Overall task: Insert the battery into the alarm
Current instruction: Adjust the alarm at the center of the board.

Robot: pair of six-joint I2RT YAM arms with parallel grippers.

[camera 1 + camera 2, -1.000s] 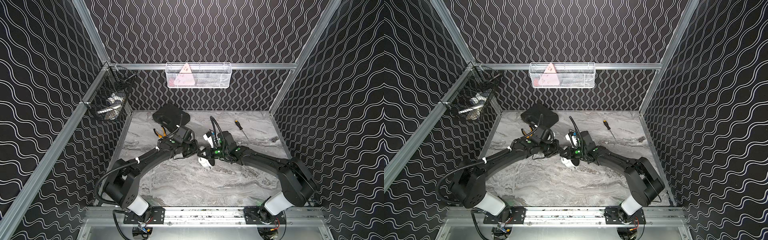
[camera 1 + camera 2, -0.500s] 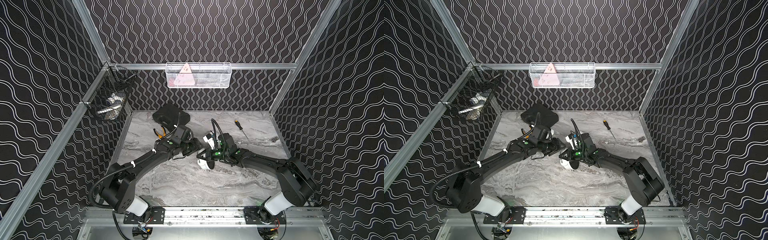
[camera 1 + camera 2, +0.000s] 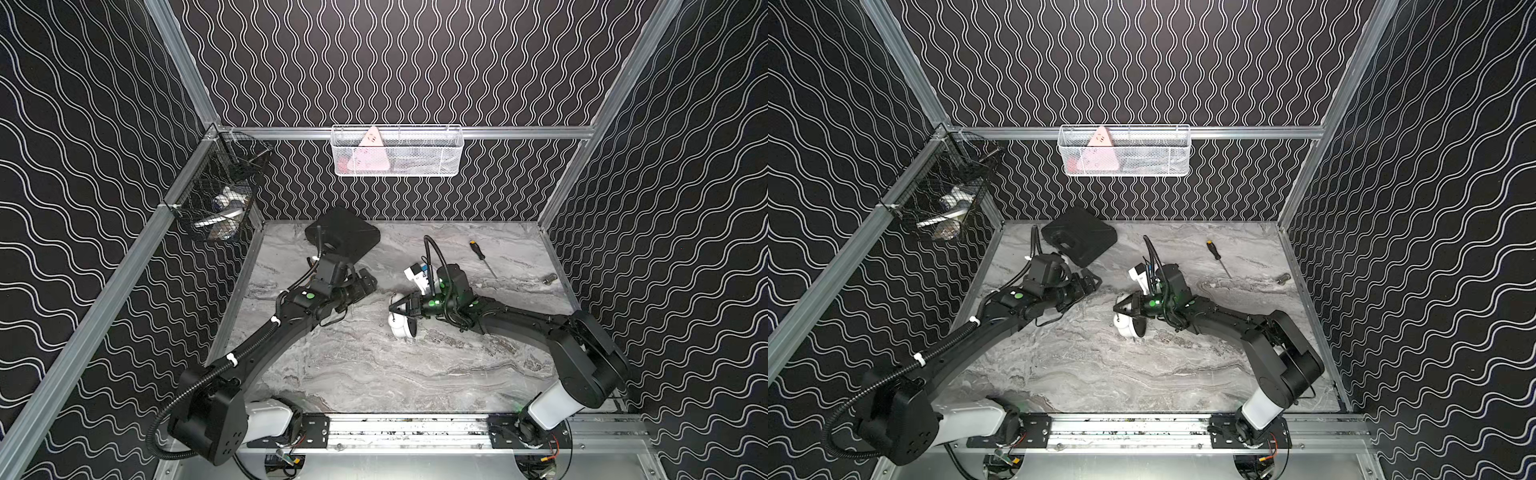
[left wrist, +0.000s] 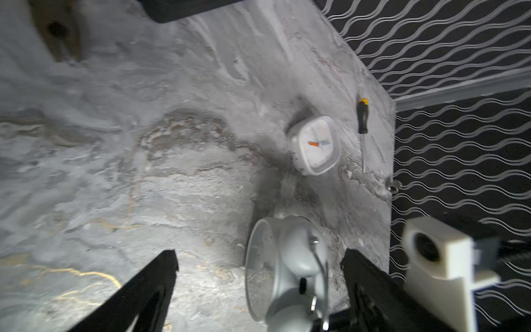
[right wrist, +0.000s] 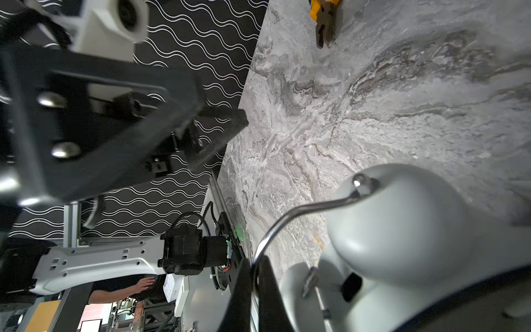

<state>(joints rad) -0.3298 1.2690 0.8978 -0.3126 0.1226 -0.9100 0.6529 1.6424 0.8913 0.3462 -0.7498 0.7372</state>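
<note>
Both top views place the white twin-bell alarm clock (image 3: 400, 323) (image 3: 1128, 325) just below the middle of the frame, over the grey marble-patterned tabletop (image 3: 374, 374). Its handle end is turned toward the right gripper (image 3: 393, 308). In the right wrist view, that pincer's two black fingers (image 5: 240, 290) are pressed together at the lower centre of the frame. They are clamped on the thin silver wire handle (image 5: 287, 218) that arcs over the clock's rounded bells. Whether the clock's body rests on the tabletop cannot be told.

The left gripper (image 3: 365, 285) sits left of centre in both top views, near the clock but apart from it. In the left wrist view its jaws stand spread wide at the bottom of the frame and hold nothing, and the clock shows between them farther off.

A screwdriver with a black grip and yellow cap (image 3: 482, 257) lies in the right of centre in both top views. A small silver cylinder (image 3: 549, 278) lies by the table's right edge, too small to identify. The left wrist view also shows a square white clock with an orange hand (image 4: 314, 145) just beside the screwdriver. A flat black case (image 3: 343, 237) lies at the upper centre, near the back wall.
</note>
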